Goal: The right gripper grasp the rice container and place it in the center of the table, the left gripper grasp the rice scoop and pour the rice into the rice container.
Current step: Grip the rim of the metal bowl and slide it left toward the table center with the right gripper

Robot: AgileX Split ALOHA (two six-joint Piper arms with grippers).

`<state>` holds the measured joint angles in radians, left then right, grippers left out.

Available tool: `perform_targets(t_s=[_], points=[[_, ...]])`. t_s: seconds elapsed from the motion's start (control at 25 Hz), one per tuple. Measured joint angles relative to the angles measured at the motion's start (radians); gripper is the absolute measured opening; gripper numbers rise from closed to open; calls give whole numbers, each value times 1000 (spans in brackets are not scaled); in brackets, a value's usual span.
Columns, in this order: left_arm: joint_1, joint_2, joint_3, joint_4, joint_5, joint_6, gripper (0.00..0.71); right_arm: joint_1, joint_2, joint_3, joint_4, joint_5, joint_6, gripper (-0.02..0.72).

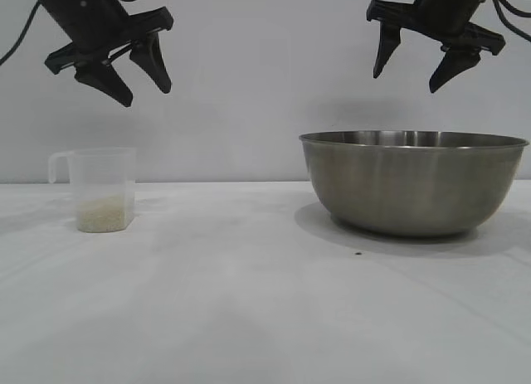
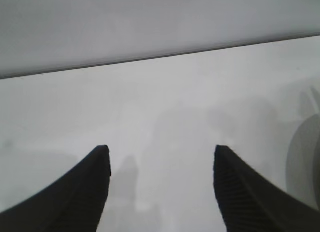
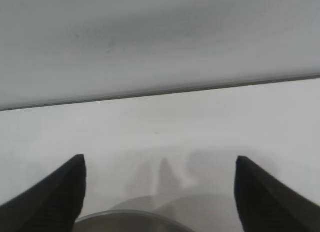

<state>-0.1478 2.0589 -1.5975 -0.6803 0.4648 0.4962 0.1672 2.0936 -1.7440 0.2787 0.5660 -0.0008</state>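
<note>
The black two-fingered left gripper (image 1: 143,85) is held high above the small clear plastic rice scoop (image 1: 101,189), tilted down, with its fingers spread apart and nothing between them. The black right gripper (image 1: 411,79) is held the same way above the big round grey steel rice container (image 1: 412,183), spread wide and empty. Both things are set on the flat white table (image 1: 232,293), well apart, and off-white rice (image 1: 103,214) is seen in the scoop's bottom.

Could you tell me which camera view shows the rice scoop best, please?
The exterior view: the rice scoop stands whole on the table, handle and rice visible. Neither wrist view shows it.
</note>
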Motion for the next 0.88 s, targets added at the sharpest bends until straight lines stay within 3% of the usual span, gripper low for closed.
perform_targets(t_s=[0.56,0.76,0.88], points=[[0,0,0,0,0,0,401,0,0,0,0,5,-24,563],[0,0,0,0,2,0,401,-8,0,-46,-27,108,-33,563],[0,0,0,0,2,0,401,-24,0,-99,-81,216,-35,563]])
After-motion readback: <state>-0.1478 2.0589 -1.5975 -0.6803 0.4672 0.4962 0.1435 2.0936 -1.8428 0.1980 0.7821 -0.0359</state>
